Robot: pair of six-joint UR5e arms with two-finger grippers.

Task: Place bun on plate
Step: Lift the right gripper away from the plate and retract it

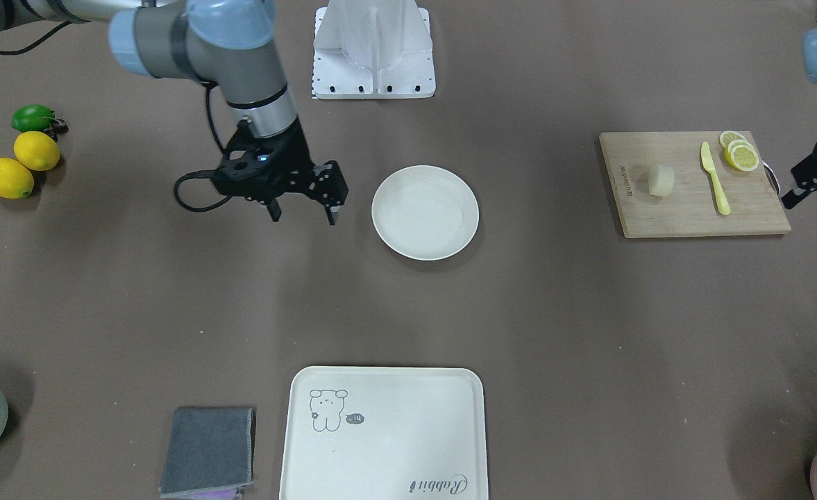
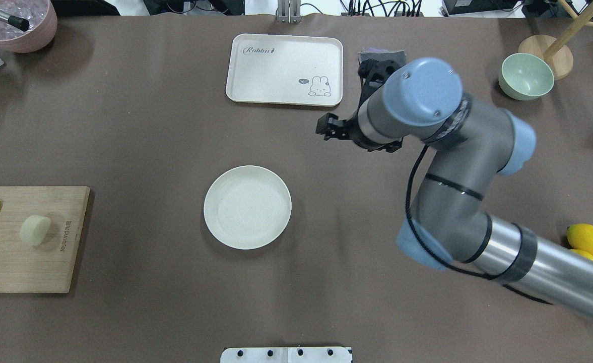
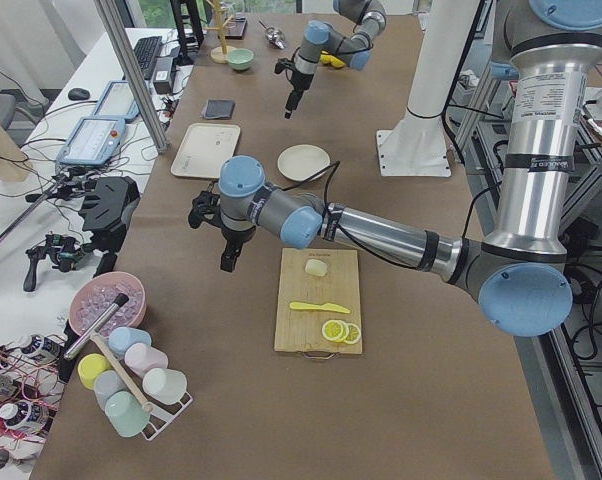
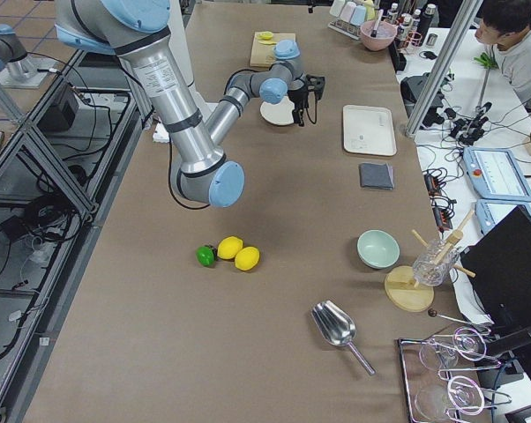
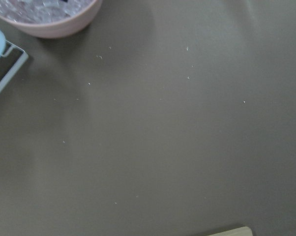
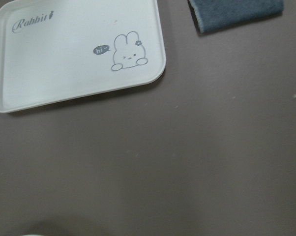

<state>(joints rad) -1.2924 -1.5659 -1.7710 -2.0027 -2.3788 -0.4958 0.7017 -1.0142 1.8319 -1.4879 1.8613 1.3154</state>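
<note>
Bun (image 1: pixel 661 180) on wooden board (image 1: pixel 686 215), well apart from empty plate (image 1: pixel 425 212). Right gripper (image 1: pixel 303 214) hovers near plate, jaws spread, empty. Left gripper (image 3: pixel 227 260) nearer bun, so likelier picker; its jaws: spread, empty.

The table cover (image 1: pixel 554 333) was seen as matt brown fabric, faintly speckled. The plate (image 1: pixel 425 212) and the tray (image 1: pixel 394 444) were finished smooth and matt in cream. The cutting board (image 1: pixel 686 215) was made of pale grained wood; the bun (image 1: pixel 660 180) was smooth and matt, the knife (image 1: pixel 715 180) plastic, the folded cloth (image 1: pixel 208 450) napped grey textile, the 2 lemons (image 1: pixel 37 151) slightly glossy.
</note>
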